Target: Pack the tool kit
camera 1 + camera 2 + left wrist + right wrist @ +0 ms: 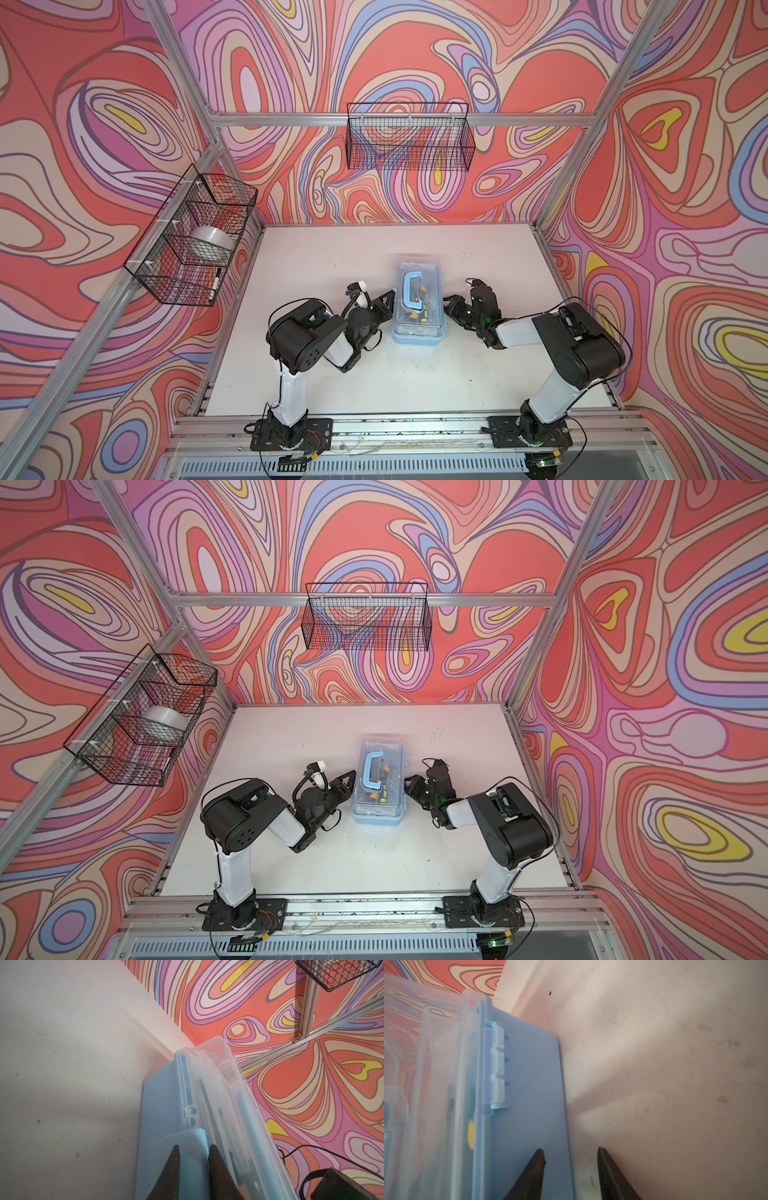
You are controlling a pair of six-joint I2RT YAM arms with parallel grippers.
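**A:** Scene, left to right?

**B:** Left wall: side basket with a tape roll and a marker in it. Back wall: rear basket. Both are well apart from the arms.

**A:** Next.

**B:** The left gripper is at latch height, at the left long side of the tool kit. In the wrist view its tips sit at the light-blue latch tab. There is a narrow gap between them, and the tab shows through it. Can't tell whether they pinch the tab or only rest on it.

**A:** Where's the tool kit?

**B:** Flat on the table, about mid-table, between the two grippers. Long axis runs front to back. The clear lid is down on the blue base, and the handle lies on top. Yellow and dark tools show through the lid; can't name them.

**A:** Right?

**B:** The right gripper is just beside the tool kit's right long side, where the hinge is. Jaws stand apart; the gap shows only the base edge and table. One tip is over the base wall, the other over bare table. Can't tell whether it touches the case.
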